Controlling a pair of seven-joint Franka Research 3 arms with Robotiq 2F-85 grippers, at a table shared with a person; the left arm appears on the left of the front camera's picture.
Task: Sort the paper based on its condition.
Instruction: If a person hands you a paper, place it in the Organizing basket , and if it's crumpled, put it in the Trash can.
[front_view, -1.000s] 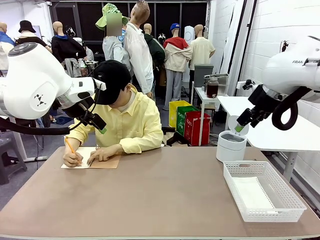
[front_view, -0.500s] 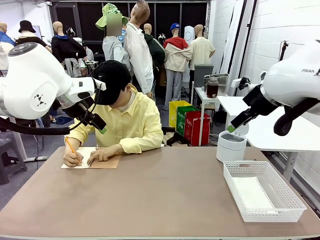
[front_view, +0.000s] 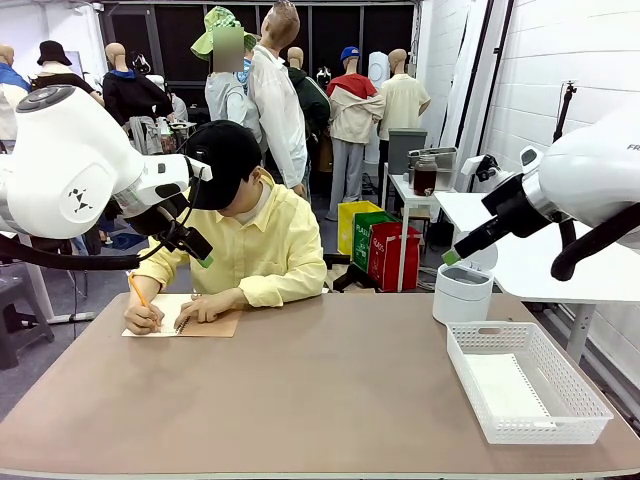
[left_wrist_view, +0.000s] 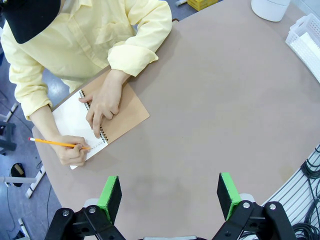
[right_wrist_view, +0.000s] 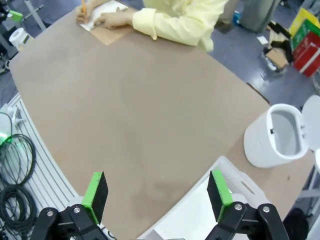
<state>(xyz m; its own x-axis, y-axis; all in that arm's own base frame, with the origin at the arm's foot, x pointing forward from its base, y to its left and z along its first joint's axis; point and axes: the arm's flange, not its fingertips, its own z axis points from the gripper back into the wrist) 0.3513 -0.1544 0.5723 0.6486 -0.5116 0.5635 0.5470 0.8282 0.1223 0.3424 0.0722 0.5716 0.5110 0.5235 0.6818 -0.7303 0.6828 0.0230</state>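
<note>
Both arms hang above the tabletop (front_view: 330, 390) with nothing in them. The left claw (left_wrist_view: 169, 197) hovers over the far left part, its 2 green pads spread wide apart, and looks down on a person in a yellow shirt (front_view: 270, 245) seated at the far side. That person writes with a pencil (left_wrist_view: 55, 143) on the white page of a spiral notebook (left_wrist_view: 127, 112), whose tan cover lies flat on the tabletop under the other hand (left_wrist_view: 105, 102). The right claw (right_wrist_view: 156, 190) hangs high over the right side, its pads likewise wide open and empty. Below it, at the near right, stands a white mesh basket (front_view: 540, 430), and 1 smooth sheet of the paper (front_view: 505, 385) lies flat on its bottom. Just beyond the basket, at the far right edge, sits a round white bin (front_view: 462, 292), its lid open.
</note>
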